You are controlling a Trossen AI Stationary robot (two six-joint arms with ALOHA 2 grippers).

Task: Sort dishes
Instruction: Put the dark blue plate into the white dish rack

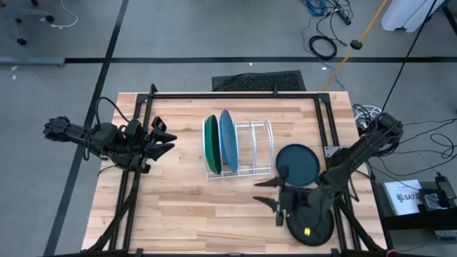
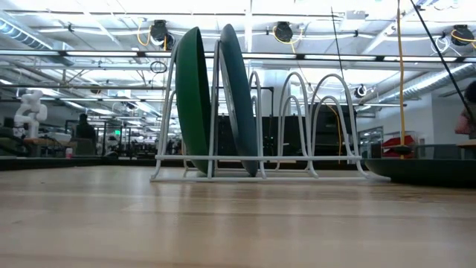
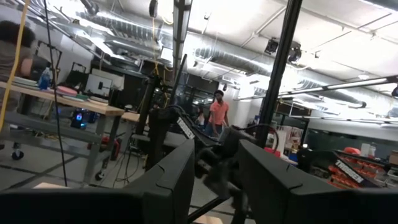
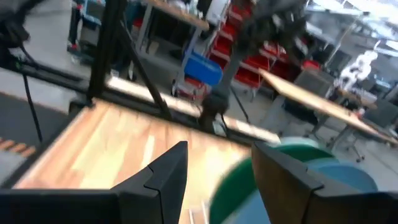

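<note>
- The large green plate [image 1: 211, 145] and the large light blue plate [image 1: 228, 141] are seen standing on edge, side by side, in the end slots of the white wire rack [image 1: 253, 148] nearest the worktop's left edge; in the low view the green plate [image 2: 193, 100] and the blue one [image 2: 236, 99] are held upright between the wire loops.
- The rack is set near the middle of the wooden worktop [image 1: 186, 207], a little toward the far edge, with its remaining slots unfilled.
- The smaller dark teal plate [image 1: 298, 164] is laid flat on the worktop just beside the rack, toward the right edge.
- The smaller black plate [image 1: 311, 227] is laid flat near the near right corner, partly covered by the right arm.
- The right pincer [image 1: 268, 194] is held over the worktop between the rack and the near edge, close to the teal plate; its fingers are spread apart and nothing is gripped.
- The left pincer [image 1: 166, 137] is kept near the left edge, well apart from the rack, with its fingers apart and nothing between them.
</note>
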